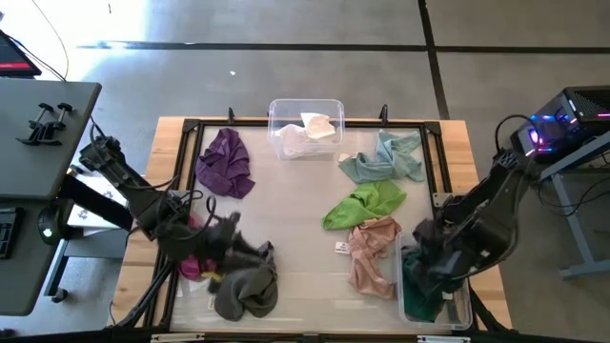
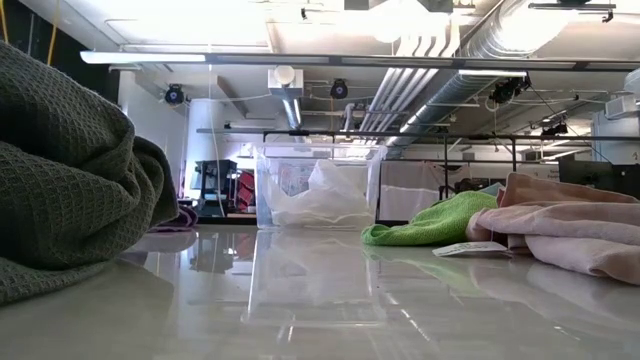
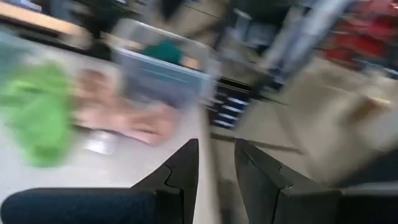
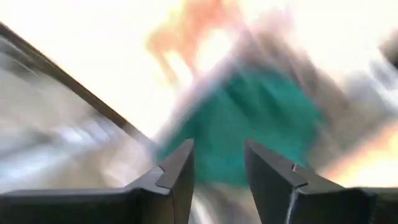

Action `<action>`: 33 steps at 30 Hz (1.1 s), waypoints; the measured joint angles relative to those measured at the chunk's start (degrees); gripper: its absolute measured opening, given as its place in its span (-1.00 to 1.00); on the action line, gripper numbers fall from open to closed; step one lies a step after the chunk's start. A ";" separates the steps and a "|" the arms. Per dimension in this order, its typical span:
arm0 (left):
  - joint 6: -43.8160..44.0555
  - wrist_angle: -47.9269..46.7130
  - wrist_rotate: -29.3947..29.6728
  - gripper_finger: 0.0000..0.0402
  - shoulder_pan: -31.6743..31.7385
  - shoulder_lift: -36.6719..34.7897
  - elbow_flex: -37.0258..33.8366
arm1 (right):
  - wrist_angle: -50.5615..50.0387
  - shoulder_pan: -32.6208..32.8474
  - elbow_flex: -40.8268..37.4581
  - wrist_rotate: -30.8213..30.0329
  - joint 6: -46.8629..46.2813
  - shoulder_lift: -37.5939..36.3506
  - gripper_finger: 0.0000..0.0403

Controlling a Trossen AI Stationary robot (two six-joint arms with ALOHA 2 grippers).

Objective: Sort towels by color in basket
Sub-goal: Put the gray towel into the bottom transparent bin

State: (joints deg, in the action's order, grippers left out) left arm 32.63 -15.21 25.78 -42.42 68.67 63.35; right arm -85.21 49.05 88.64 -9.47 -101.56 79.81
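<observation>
Small towels lie spread over the table. The grey towel [image 1: 246, 291] [image 2: 60, 170] is bunched at the near left, with a magenta one [image 1: 193, 262] beside it. My left gripper [image 1: 259, 252] [image 3: 216, 149] hovers over these two, open and empty, pointing toward the table's right. Purple [image 1: 225, 162], pale teal [image 1: 386, 160], lime green [image 1: 364, 203] and pink [image 1: 372, 252] towels lie crumpled. A white towel [image 1: 305, 133] sits in the far bin. My right gripper [image 1: 427, 272] [image 4: 217, 149] is open above the dark teal towel [image 4: 249, 118] in the near right bin.
A clear bin [image 1: 276, 107] [image 2: 310, 195] stands at the far middle, another clear bin [image 1: 459, 307] [image 3: 161, 78] at the near right corner. The pink towel's edge reaches against that bin. A black frame [image 1: 191, 129] borders the table. Bare tabletop [image 1: 286, 210] lies in the middle.
</observation>
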 joint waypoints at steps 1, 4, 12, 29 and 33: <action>0.97 0.05 -1.51 -0.55 -1.07 -0.01 0.00 | 1.36 -0.17 1.23 -6.29 0.06 0.00 -0.34; 3.45 -2.07 -2.35 -0.55 -4.65 -0.01 0.00 | 9.19 -0.99 2.72 -22.63 4.59 0.00 -0.34; 20.88 -16.52 -0.32 -0.55 -10.59 1.20 -0.14 | 42.11 -5.99 -2.46 -37.27 31.70 2.80 -0.34; 47.32 -13.65 2.97 -0.29 -7.78 14.96 -11.27 | 64.35 -25.80 -3.23 -22.99 60.47 16.15 -0.34; 46.25 -13.03 3.53 -0.07 -7.36 19.77 -11.30 | 64.28 -28.85 -3.23 -15.00 63.46 16.15 -0.34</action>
State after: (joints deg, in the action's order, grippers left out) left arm 78.88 -28.24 29.31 -49.79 88.44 52.05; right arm -20.93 20.20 85.41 -24.47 -38.09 95.96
